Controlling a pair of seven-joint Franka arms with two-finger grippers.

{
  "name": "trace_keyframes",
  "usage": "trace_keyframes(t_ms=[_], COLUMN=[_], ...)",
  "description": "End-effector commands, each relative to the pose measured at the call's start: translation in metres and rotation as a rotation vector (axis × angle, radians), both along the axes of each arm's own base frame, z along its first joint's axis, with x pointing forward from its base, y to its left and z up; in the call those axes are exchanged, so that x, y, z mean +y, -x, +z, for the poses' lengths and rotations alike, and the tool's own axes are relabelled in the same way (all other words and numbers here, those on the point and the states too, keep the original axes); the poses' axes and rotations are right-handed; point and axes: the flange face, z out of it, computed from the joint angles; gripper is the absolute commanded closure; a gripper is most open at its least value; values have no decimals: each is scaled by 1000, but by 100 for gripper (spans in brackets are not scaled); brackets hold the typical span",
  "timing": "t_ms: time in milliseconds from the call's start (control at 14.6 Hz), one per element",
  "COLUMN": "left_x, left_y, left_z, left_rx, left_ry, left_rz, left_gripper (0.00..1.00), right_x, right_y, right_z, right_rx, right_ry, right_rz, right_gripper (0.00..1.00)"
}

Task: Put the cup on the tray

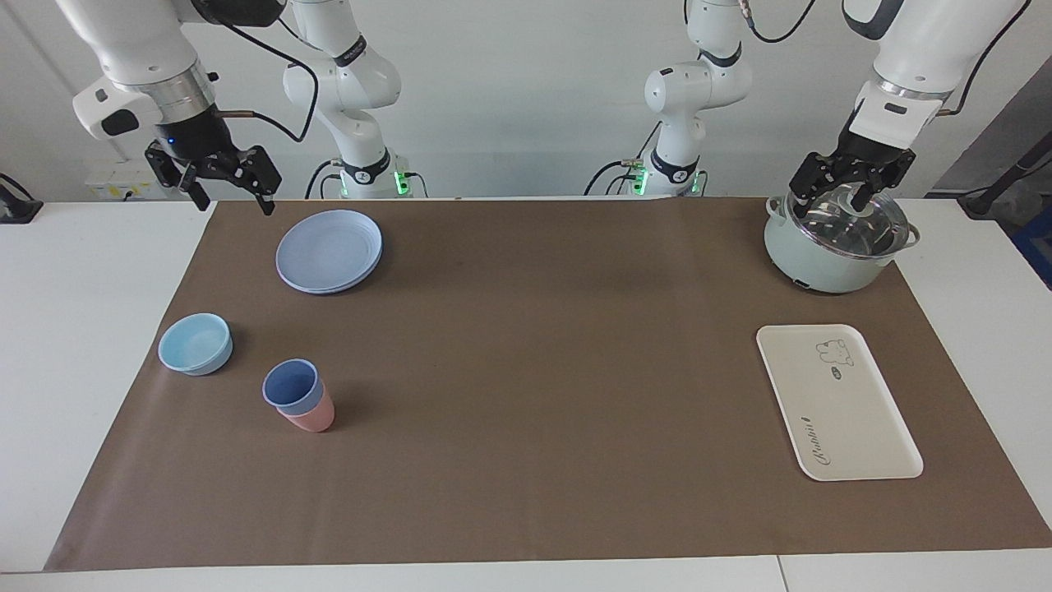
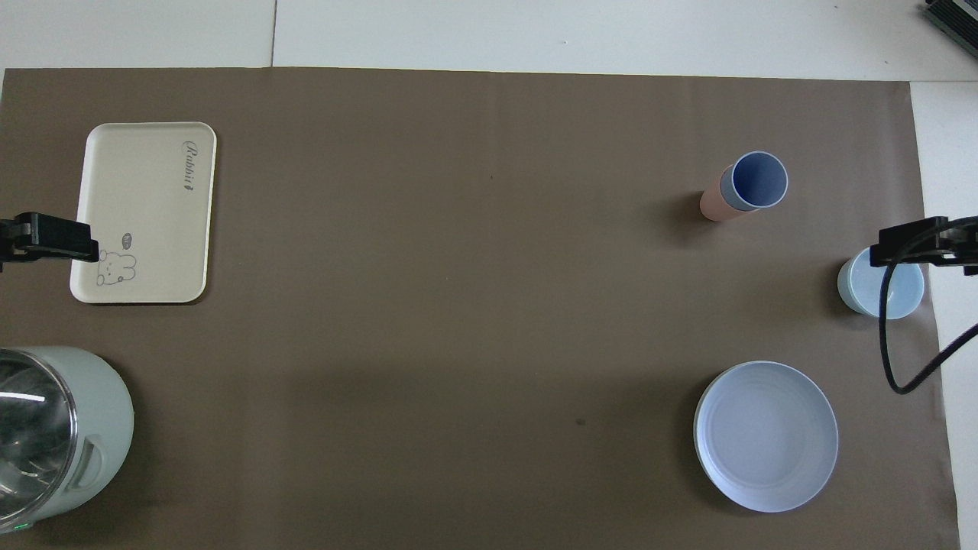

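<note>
The periwinkle-blue cup (image 1: 289,385) (image 2: 758,180) stands upright, nested inside a pink cup (image 1: 314,420) (image 2: 714,205), on the brown mat toward the right arm's end. The cream tray (image 1: 846,411) (image 2: 137,214) with the bear drawing lies flat and bare toward the left arm's end. My right gripper (image 1: 233,202) hangs open and empty in the air over the mat's edge, beside the light-blue bowl. My left gripper (image 1: 830,196) hangs open and empty over the tray. Both are apart from the cup and the tray.
A round blue plate (image 1: 329,251) (image 2: 765,435) lies nearer to the robots than the cups. A shallow light-blue bowl (image 1: 196,344) (image 2: 867,298) sits beside the cups. A pale green pot with a glass lid (image 1: 830,255) (image 2: 76,428) stands nearer to the robots than the tray.
</note>
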Motion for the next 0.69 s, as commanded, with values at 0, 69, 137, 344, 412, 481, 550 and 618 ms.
trace_keyframes(t_ms=[0, 69, 137, 344, 412, 481, 550, 618], left_x=[1, 1, 1, 1, 1, 2, 1, 2], left_y=[4, 4, 4, 4, 4, 4, 4, 4], left_z=[1, 0, 1, 0, 0, 0, 1, 1], left_rx=[6, 7, 6, 7, 7, 7, 6, 6], left_ry=[7, 7, 7, 7, 7, 7, 7, 7], left_rz=[3, 3, 1, 3, 1, 3, 1, 3], left_gripper=[0, 0, 0, 0, 0, 0, 0, 0], right_x=[0, 1, 0, -1, 0, 0, 0, 0], right_y=[1, 2, 2, 5, 9, 10, 11, 12], right_z=[2, 3, 3, 10, 15, 17, 17, 17], right_rx=[-14, -13, -13, -26, -36, -39, -37, -42], right_ry=[3, -11, -14, -14, -14, -14, -14, -15], right_rz=[21, 16, 14, 17, 24, 21, 27, 27], right_gripper=[0, 0, 0, 0, 0, 0, 0, 0])
